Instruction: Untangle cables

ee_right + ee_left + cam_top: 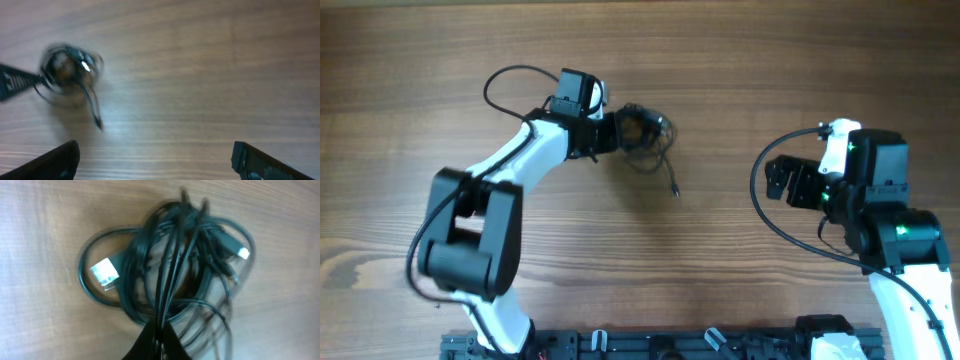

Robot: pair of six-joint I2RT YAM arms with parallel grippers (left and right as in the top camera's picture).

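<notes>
Bunched in a small dark knot just above centre of the overhead frame, on the wooden table: the cables. Trailing down and to the right from that knot, one loose strand ending in a small plug, flat on the wood. Pinched at the knot's left edge by the left gripper, with the white arm reaching in from the lower left. In the left wrist view, filling the middle of the frame as overlapping loops of thin black cables; left gripper at the bottom edge, pressed together, with several strands running straight down into the closed tips. Showing at centre left among the loops, a silver flat plug; at upper right, a second bright plug end. Well apart at the right of the overhead frame, the right gripper, spread wide and holding nothing. In the right wrist view, right gripper with dark fingers at the two lower corners, only bare wood between them; blurred in the upper left, the cables.
</notes>
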